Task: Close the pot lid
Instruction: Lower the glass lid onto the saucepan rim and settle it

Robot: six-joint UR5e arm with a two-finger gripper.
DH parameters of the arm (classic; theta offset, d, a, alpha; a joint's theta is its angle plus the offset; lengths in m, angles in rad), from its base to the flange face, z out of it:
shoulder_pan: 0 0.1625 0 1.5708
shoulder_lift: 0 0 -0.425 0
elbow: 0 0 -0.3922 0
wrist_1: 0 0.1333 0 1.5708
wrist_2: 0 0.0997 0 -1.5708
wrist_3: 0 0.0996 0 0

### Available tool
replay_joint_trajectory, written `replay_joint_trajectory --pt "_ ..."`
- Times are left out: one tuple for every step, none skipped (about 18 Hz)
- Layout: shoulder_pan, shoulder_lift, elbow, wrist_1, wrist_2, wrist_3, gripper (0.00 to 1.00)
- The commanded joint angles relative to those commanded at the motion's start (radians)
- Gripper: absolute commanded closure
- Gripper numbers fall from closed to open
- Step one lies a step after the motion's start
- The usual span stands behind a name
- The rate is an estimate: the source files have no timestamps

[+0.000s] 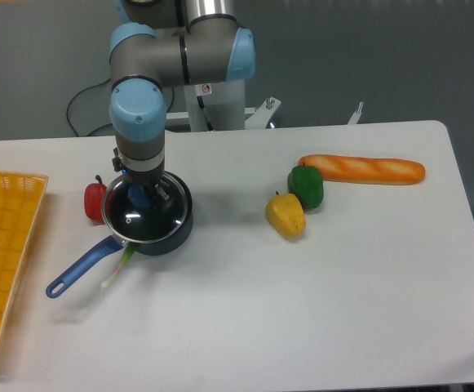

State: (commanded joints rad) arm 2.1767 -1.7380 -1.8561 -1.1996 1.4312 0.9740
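Observation:
The dark pot (174, 230) stands on the white table at the left of centre, its long blue handle (80, 267) pointing to the front left. The glass pot lid (130, 222) with its thin metal rim sits over the pot's mouth, shifted a little to the left. Whether it rests on the rim or hangs just above it I cannot tell. My gripper (145, 194) comes straight down onto the lid and its fingers are shut around the blue knob (140, 198).
A red pepper (95, 202) sits just left of the pot. A green-and-white stalk (119, 267) lies under the handle. A yellow pepper (286, 216), a green pepper (306, 186) and a baguette (363, 169) lie to the right. A yellow basket (4, 245) stands at the left edge.

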Motion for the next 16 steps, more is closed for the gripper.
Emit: replay_joint_trajectory --pt "0.0 0.0 0.0 -0.002 0.0 0.002 0.56" --pt "0.0 0.0 0.0 -0.002 0.002 0.002 0.56" --pt "0.002 0.0 0.0 -0.002 0.002 0.003 0.56" --pt "0.002 0.002 -0.002 -0.003 0.003 0.015 0.56" --pt "0.002 0.003 -0.006 -0.005 0.003 0.034 0.57" --pt "0.0 0.005 -0.012 -0.005 0.005 0.038 0.56" --pt "0.0 0.006 -0.014 -0.005 0.003 0.038 0.56" --pt "0.0 0.006 -0.015 -0.005 0.003 0.038 0.56" --pt "0.0 0.006 -0.015 -0.005 0.003 0.038 0.56" --pt "0.0 0.008 -0.018 -0.005 0.005 0.038 0.56" --pt "0.0 0.008 -0.021 -0.005 0.003 0.038 0.56" --pt "-0.002 0.008 -0.025 -0.005 0.003 0.038 0.56" --pt "-0.002 0.008 -0.025 -0.005 0.003 0.038 0.56" --pt "-0.002 0.008 -0.026 -0.005 0.003 0.038 0.56" --pt "0.0 0.008 -0.026 -0.005 0.003 0.038 0.56" --pt "-0.002 0.008 -0.026 -0.005 0.003 0.038 0.56"
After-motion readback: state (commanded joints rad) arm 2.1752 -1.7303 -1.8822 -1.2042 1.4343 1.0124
